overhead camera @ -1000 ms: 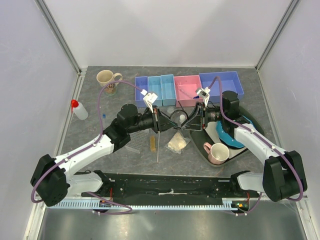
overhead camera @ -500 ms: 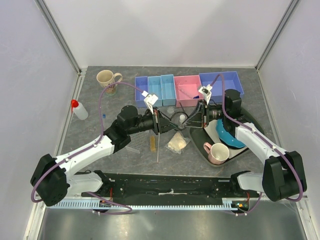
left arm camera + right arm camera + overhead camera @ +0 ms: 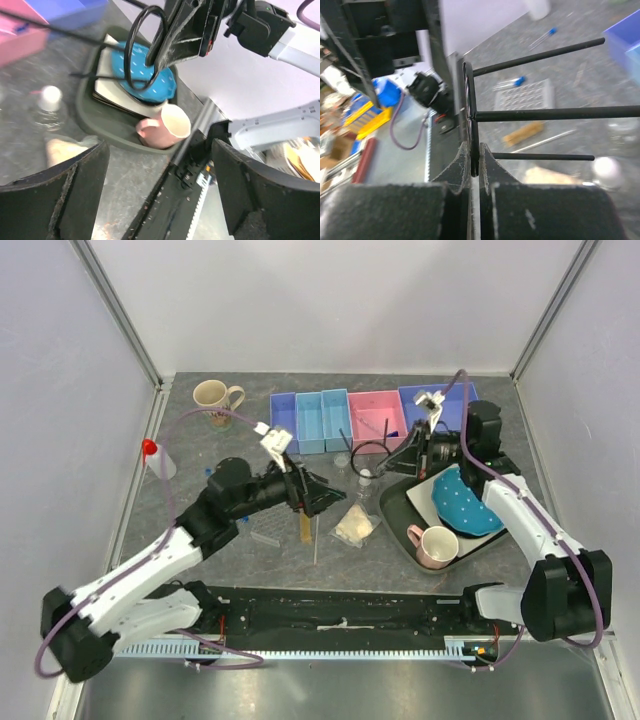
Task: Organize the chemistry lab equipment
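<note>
Fingers: my right gripper clamped tight on black wire ring, mid-frame; my left gripper spread wide, gripping nothing.

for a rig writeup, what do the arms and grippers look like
The left arm and right arm have white links and black joints. A purple cable loops along each to a white block at the wrist. The left gripper and right gripper are black, each with two thick scuffed fingers.
</note>
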Robot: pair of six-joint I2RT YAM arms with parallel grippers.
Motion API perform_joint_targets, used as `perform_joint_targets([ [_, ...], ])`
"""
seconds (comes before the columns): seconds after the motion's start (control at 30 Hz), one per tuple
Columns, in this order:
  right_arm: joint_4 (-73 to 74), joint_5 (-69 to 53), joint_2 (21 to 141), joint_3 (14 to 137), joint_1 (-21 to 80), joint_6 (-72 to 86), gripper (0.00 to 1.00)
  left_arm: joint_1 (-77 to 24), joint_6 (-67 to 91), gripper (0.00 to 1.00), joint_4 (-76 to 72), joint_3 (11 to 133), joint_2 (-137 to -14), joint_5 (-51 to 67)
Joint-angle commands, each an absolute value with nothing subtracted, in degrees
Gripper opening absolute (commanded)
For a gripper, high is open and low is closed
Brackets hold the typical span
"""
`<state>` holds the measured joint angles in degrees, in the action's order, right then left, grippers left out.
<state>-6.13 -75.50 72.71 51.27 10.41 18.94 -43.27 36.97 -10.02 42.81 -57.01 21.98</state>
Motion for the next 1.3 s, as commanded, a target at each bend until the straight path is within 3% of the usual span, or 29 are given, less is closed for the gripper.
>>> perform_joint_targets([
  [0.0, -0.72, -74.97, 72.85, 60.19, 2.49, 10.38, 0.00, -43.33, 21.12, 0.93, 8.13, 50.43, -46.42, 5.15],
  [0.07, 4.19, -72.26, 74.69, 65.35, 0.27, 2.77, 0.00, -43.42, 15.07, 0.98, 17.72, 51.94, -42.39, -0.24],
  [0.1, 16.92, -69.03, 75.75, 68.52, -1.30, -3.54, 0.01, -43.42, 13.38, 1.00, 20.45, 53.07, -41.41, -6.44],
  [0.13, 26.19, -64.12, 77.15, 72.73, -0.97, -20.57, 0.01, -43.42, 11.88, 1.00, 25.61, 53.43, -40.61, -8.68],
  [0.2, 38.52, -49.00, 82.16, 82.33, 1.21, -27.66, 0.02, -43.42, 8.71, 1.00, 29.08, 53.35, -38.50, -13.07],
  [0.37, 41.39, -21.51, 92.52, 92.26, 1.32, -35.32, 0.03, -43.42, 7.12, 1.00, 31.56, 49.14, -35.07, -15.56],
  [0.5, 45.34, -12.07, 100.18, 100.18, 1.23, -37.61, 0.04, -43.42, 7.47, 1.00, 30.24, 43.96, -33.93, -15.99],
  [1.27, 45.88, -8.26, 124.98, 116.89, 3.34, -36.04, 0.09, -43.42, 5.45, 0.99, 29.53, 41.75, -35.69, -16.52],
])
